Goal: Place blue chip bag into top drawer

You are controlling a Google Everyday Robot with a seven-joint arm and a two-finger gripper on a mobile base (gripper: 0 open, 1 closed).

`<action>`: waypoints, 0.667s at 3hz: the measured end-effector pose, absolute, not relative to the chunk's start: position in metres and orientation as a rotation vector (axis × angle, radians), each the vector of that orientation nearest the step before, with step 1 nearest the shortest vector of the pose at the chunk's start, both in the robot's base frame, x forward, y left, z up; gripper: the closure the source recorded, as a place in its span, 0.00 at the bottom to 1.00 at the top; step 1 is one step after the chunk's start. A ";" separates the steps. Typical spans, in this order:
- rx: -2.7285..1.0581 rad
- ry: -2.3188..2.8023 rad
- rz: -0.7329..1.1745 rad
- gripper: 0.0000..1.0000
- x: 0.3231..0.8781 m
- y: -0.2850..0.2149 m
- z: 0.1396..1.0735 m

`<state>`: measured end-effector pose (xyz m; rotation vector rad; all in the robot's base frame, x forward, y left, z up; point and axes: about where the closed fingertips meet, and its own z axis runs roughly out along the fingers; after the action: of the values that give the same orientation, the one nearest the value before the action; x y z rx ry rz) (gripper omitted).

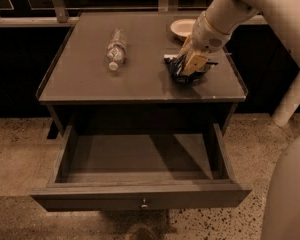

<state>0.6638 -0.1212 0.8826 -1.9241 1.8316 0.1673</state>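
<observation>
The tool (192, 64) is on the bag (176, 68), at 3 o'clock on the counter (90, 79). I cannot tell if it grips. A loose bag could slip and miss the open drawer (140, 159) at 6 o'clock.

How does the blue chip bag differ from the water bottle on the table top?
The crumpled dark-blue foil chip bag is opaque and dark; the clear plastic water bottle is see-through. The bag sits at the right of the picture with the robot's pincer on it; the bottle lies on its side further left, untouched. Both are on the grey table top.
</observation>
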 end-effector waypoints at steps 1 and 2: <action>-1.924 1.832 0.167 1.00 0.664 -0.121 0.883; -1.876 1.850 0.211 1.00 0.641 -0.127 0.886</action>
<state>0.6415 -0.1267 0.8861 -1.8756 1.8500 0.2110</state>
